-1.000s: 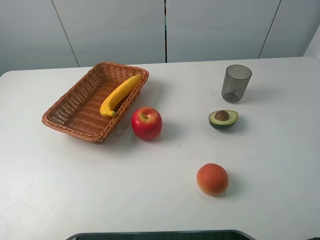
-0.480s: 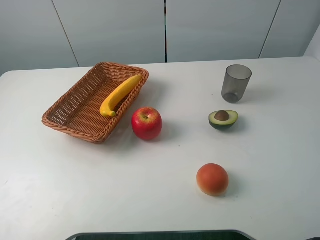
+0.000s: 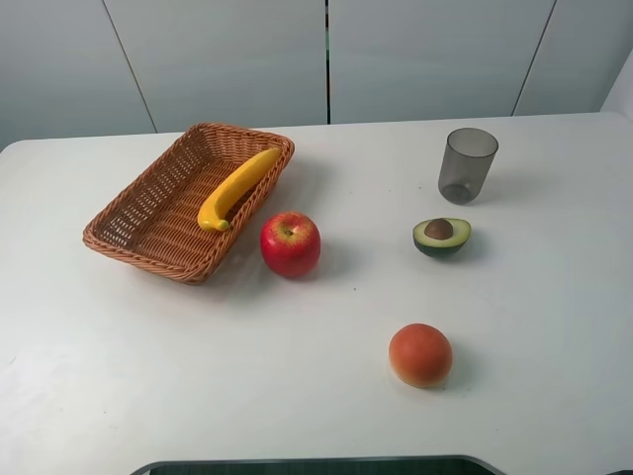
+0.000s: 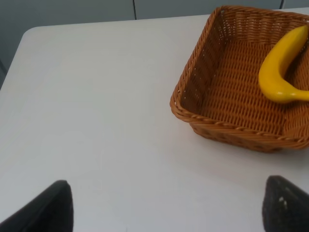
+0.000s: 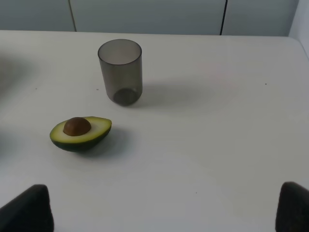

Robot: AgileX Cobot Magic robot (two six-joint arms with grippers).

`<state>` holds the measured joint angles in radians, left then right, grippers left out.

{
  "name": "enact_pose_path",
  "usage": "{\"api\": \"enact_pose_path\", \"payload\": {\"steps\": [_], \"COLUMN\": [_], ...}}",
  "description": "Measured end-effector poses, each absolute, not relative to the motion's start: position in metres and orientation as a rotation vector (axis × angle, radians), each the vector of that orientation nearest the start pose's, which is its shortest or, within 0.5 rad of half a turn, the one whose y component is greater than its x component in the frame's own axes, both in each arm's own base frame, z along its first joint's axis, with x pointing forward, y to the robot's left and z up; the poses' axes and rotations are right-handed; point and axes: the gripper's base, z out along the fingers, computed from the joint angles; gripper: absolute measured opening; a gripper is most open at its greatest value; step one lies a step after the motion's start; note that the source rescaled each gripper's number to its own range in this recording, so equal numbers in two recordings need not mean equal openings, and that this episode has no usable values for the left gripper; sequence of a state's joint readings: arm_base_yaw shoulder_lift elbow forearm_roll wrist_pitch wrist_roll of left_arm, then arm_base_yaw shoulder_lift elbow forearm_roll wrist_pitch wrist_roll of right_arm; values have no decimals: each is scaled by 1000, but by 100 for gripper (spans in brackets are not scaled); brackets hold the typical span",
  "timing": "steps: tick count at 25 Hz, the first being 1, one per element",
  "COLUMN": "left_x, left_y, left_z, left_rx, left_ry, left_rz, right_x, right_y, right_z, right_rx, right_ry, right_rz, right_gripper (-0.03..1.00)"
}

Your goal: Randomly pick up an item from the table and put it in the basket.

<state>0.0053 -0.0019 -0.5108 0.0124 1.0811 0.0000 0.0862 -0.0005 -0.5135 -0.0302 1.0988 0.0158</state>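
The yellow banana (image 3: pixel 235 186) lies inside the orange-brown wicker basket (image 3: pixel 138 213) at the back left of the white table (image 3: pixel 198 376). It also shows in the left wrist view (image 4: pixel 280 67), resting in the basket (image 4: pixel 207 77). Neither gripper shows in the exterior high view. My left gripper (image 4: pixel 166 205) is open and empty, with its dark fingertips (image 4: pixel 53 208) wide apart over bare table short of the basket. My right gripper (image 5: pixel 164 208) is open and empty, well back from the avocado half.
A red apple (image 3: pixel 290 243) stands just right of the basket. A halved avocado (image 3: pixel 441 236) and a grey translucent cup (image 3: pixel 467 164) are at the right. A round orange-red fruit (image 3: pixel 420 354) sits nearer the front edge. The cup (image 5: pixel 120 71) and avocado (image 5: pixel 80 133) show in the right wrist view.
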Motion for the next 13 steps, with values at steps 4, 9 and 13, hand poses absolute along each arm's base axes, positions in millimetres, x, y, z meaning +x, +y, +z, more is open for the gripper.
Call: {"api": "enact_pose_path", "payload": {"steps": [4, 9, 13], "left_x": [-7, -7, -7], "left_y": [1, 1, 1], "left_z": [279, 279, 279], "left_rx": [-6, -6, -6], "left_ry": [2052, 2052, 2052], "left_rz": [18, 18, 18], "right_x": [-8, -8, -8], "right_y": [-3, -3, -3], "right_z": [278, 278, 278], "right_rx": [-68, -68, -68], "right_ry": [2067, 2067, 2067], "right_rz": [25, 25, 25], "right_gripper": [100, 100, 100]}}
